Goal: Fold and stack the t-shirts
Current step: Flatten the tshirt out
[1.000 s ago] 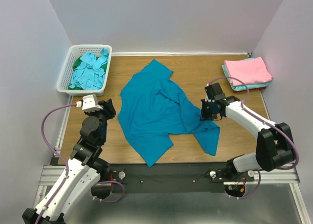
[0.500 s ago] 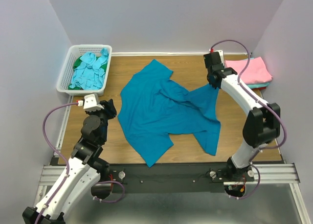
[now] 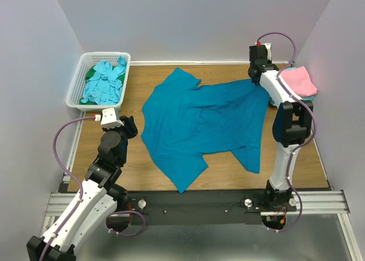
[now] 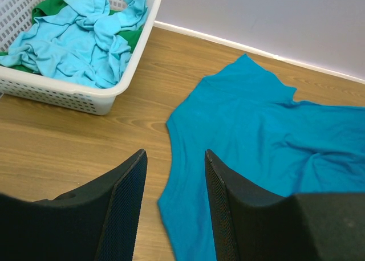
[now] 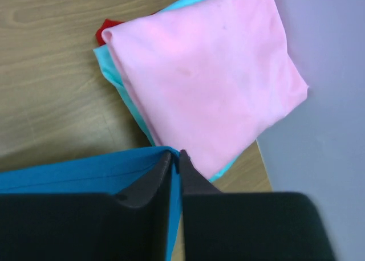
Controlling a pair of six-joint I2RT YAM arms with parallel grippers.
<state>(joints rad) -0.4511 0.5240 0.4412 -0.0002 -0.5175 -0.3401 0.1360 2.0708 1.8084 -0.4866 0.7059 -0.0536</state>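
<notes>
**Spreading the blue shirt [image 3: 199, 121] ahead of the fold**

Holds one corner of that shirt in the right gripper [image 5: 175, 155], jaws pinched almost together on the hem, cloth plainly between them. Reaches with that arm to the far right of the table [image 3: 219, 172], just beside the pile of folded shirts [image 5: 199, 73]: pink on top, pale turquoise under it. Hovers with the left gripper [image 4: 173, 158] about half open and empty, just off the shirt's left edge.

Has the shirt spread across the middle of the table, mostly flat but creased, long axis running left to right from beside the left gripper over to the pinched corner. One sleeve toward the far wall, another sleeve and a loose flap trailing toward the near edge. Lies ahead of the left gripper and to its right, nearer to the left arm on the free side. Probably calls for letting go of the pinched corner next and moving the right gripper leftward to the sleeve on the far side. Leaves the basket [image 3: 94, 106] of loose shirts [image 4: 74, 44], light blue and green, at the far left, well apart from the spread one
</notes>
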